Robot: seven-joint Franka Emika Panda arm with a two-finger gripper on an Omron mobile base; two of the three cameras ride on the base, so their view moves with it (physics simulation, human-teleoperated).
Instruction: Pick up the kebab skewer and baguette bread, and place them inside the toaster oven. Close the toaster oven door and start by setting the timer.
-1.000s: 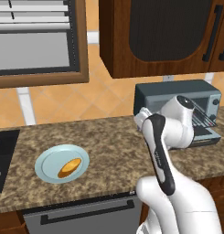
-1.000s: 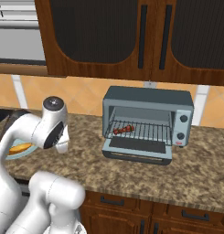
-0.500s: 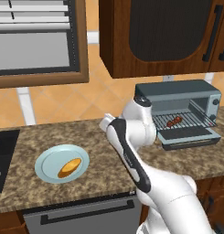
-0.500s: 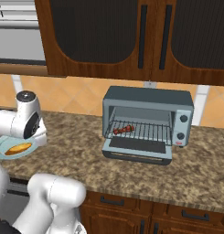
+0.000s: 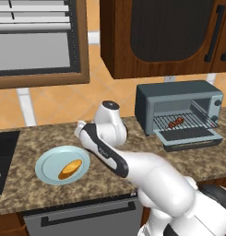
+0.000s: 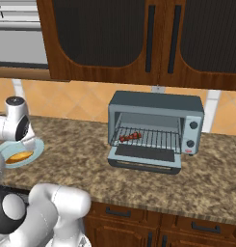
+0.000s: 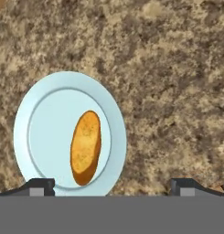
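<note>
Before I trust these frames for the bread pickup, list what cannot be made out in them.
- Gripper: hand view shows just the fingertips; the bottom edge cuts off the rest.
- Plate: right base view, the arm hides part of it.
- Toaster oven dial markings: too small in both base views.

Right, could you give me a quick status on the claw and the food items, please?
Claw open, empty, above the plate. Baguette bread on the plate, untouched. Kebab skewer on the toaster oven rack, toaster oven door down. Nothing in the way.
</note>
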